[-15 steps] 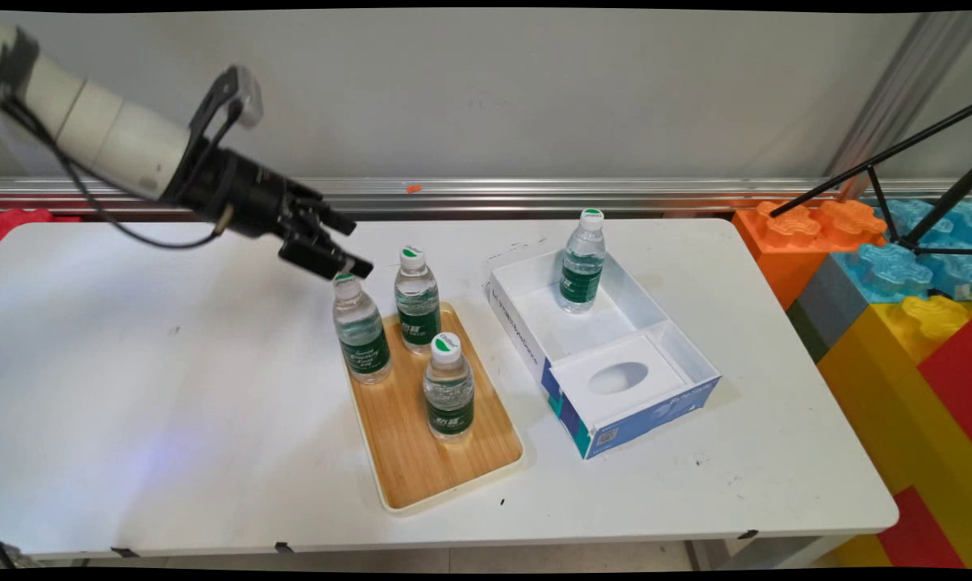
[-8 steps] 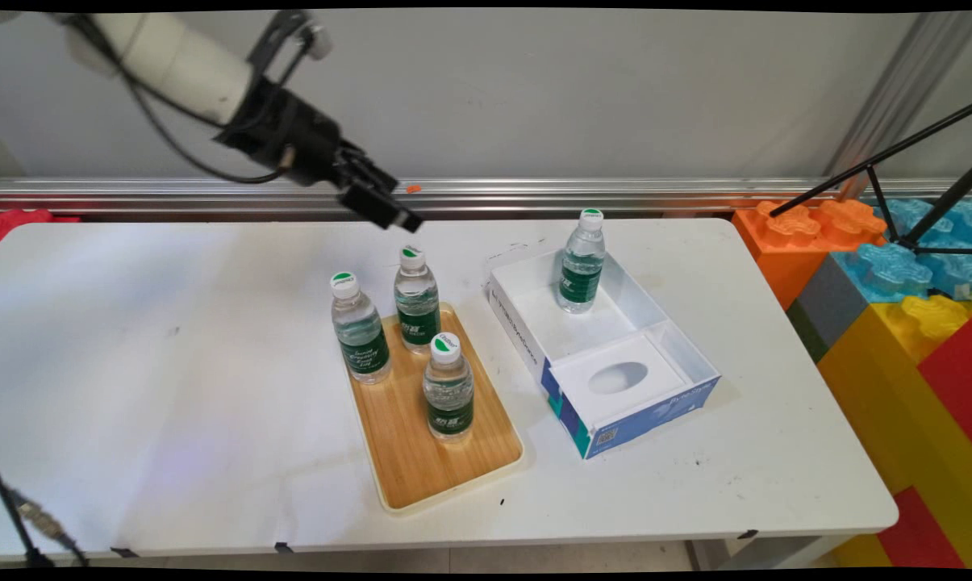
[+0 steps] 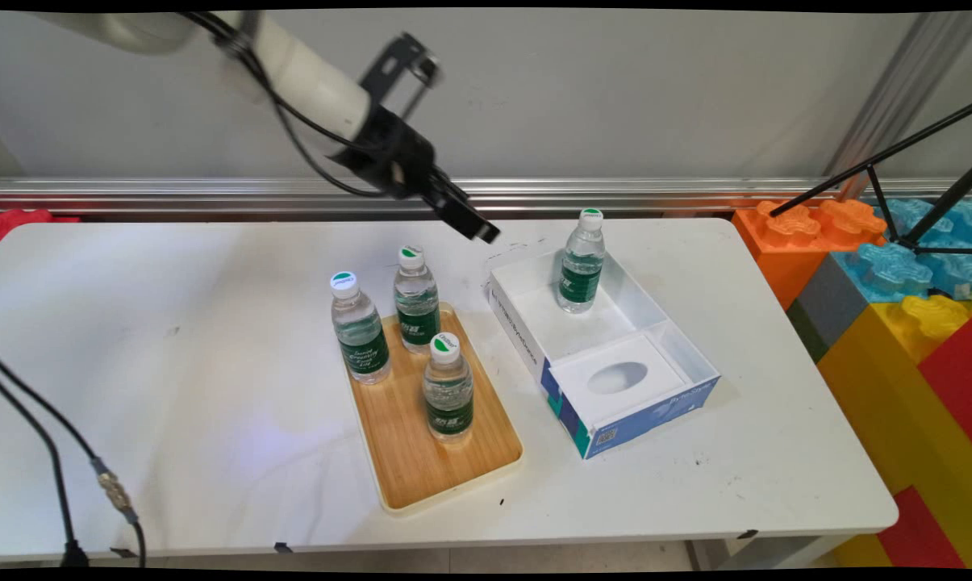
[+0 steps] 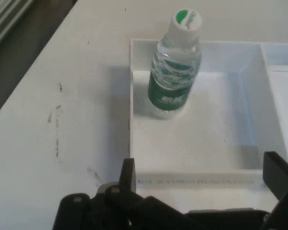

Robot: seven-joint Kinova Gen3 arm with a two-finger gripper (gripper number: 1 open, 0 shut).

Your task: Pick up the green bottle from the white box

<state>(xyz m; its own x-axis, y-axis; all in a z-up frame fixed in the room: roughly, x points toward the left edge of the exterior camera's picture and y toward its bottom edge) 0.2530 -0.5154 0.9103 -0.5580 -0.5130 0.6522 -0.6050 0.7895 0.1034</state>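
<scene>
Across the white table point(image 3: 171, 323) the things sit in two groups, with the arm reaching in from the upper left above them. Largest is the blue-and-white carton point(image 3: 606, 347), an open shallow box lying right of centre; its far compartment holds one water bottle point(image 3: 581, 262) standing upright near the far wall, and its near compartment is covered by a white insert with an oval hollow point(image 3: 619, 378). Just left of the carton, apart from it, lies a wooden tray point(image 3: 421, 436) with a cream rim. Three more bottles stand upright at the tray's far end — the left bottle point(image 3: 360, 329) at the tray's left edge, the back bottle point(image 3: 417, 300) at its far edge, and the front bottle point(image 3: 448, 389) nearer the middle. All four bottles have green labels and white caps marked with green.

The black gripper point(image 3: 473, 226) is tilted downward in the air over the table's far side, between the back bottle and the carton's far left corner. In the hand view the gripper point(image 4: 201, 175) has its two fingers spread wide with nothing between them, and the carton wall point(image 4: 131, 110) and the bottle inside point(image 4: 174, 67) lie straight ahead — the nearest things to it, though well clear of its tips.
</scene>
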